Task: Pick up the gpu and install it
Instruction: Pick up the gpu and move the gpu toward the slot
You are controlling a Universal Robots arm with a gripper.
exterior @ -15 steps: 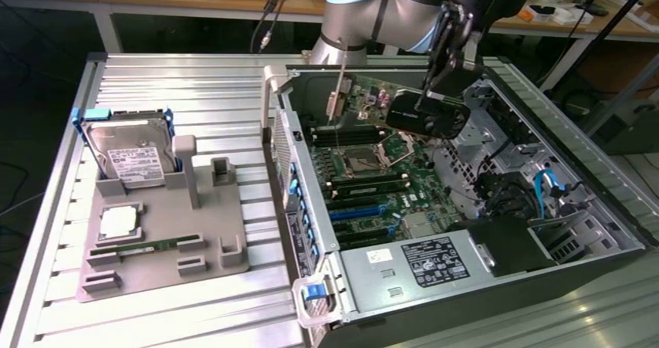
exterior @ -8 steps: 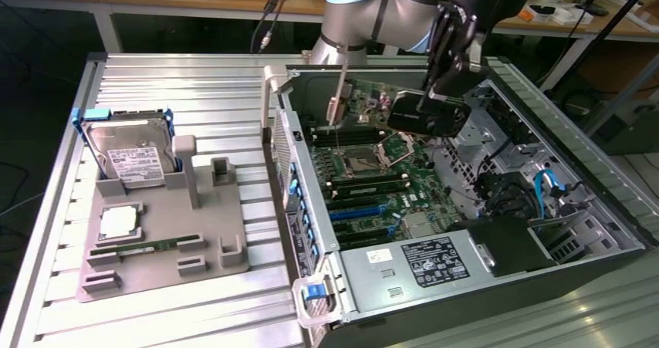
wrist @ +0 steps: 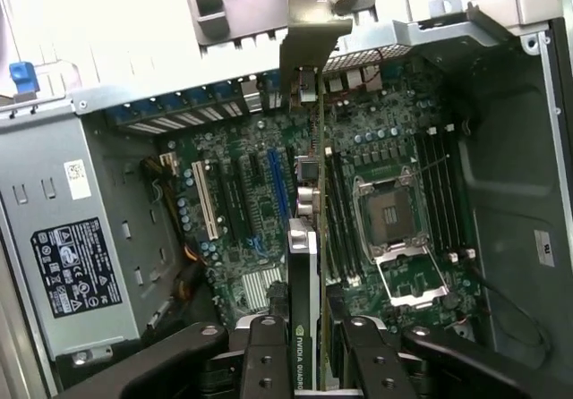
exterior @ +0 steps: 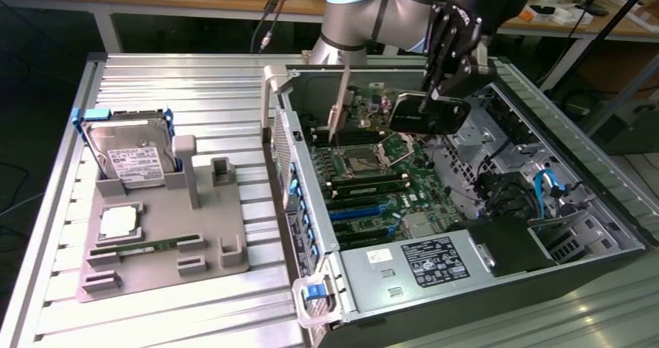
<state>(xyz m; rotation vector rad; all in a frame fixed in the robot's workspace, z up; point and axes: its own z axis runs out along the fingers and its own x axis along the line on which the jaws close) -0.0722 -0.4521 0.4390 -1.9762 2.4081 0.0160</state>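
A ribbed silver aluminium table [exterior: 175, 78] carries a big black open computer case [exterior: 592, 178] lying on its side on the exterior view's right, and a flat grey plastic holder tray [exterior: 165, 267] on that view's left. The grey and blue robot arm [exterior: 360, 5] reaches over the case. Inside the case lies the green motherboard [exterior: 381, 178], with a grey labelled power supply box [exterior: 433, 259] beside it. A silver hard drive with a white label [exterior: 129, 151] stands in the tray. The black gripper [exterior: 441, 99] has its fingers [wrist: 264, 350] drawn part way in, clamping the gpu [wrist: 303, 256], a thin dark card with a long silver bracket, edge-on above the motherboard beside the processor socket [wrist: 394, 229]. I cannot tell whether it touches a slot. A narrow green memory stick [exterior: 154, 245] lies in the tray.
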